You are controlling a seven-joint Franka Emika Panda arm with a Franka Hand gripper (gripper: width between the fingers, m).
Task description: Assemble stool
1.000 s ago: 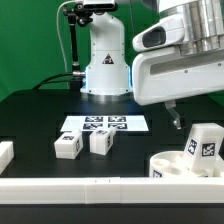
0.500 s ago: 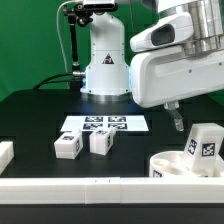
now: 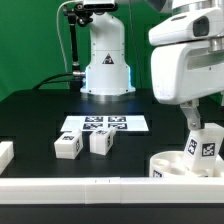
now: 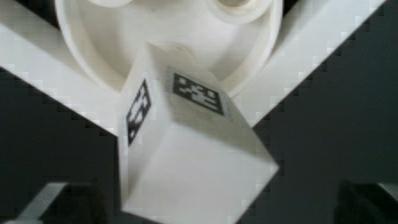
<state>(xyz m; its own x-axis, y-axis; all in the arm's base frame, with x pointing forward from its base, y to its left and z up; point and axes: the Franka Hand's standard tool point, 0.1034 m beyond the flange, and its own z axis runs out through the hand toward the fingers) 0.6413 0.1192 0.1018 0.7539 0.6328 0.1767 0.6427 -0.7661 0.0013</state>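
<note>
The round white seat lies at the exterior view's right, against the front border bar. One tagged leg stands upright in it. My gripper hangs just above that leg, open, holding nothing. In the wrist view the leg fills the middle over the seat. My gripper has one grey fingertip at each side of the leg, apart from it. Two more legs lie on the black table left of centre.
The marker board lies flat behind the two loose legs. A long white border bar runs along the front edge, with a short white bar end at the exterior view's left. The robot's base stands at the back.
The arm has turned the gripper and still hangs over the leg standing in the seat. The jaws stay open and the parts have not moved.
</note>
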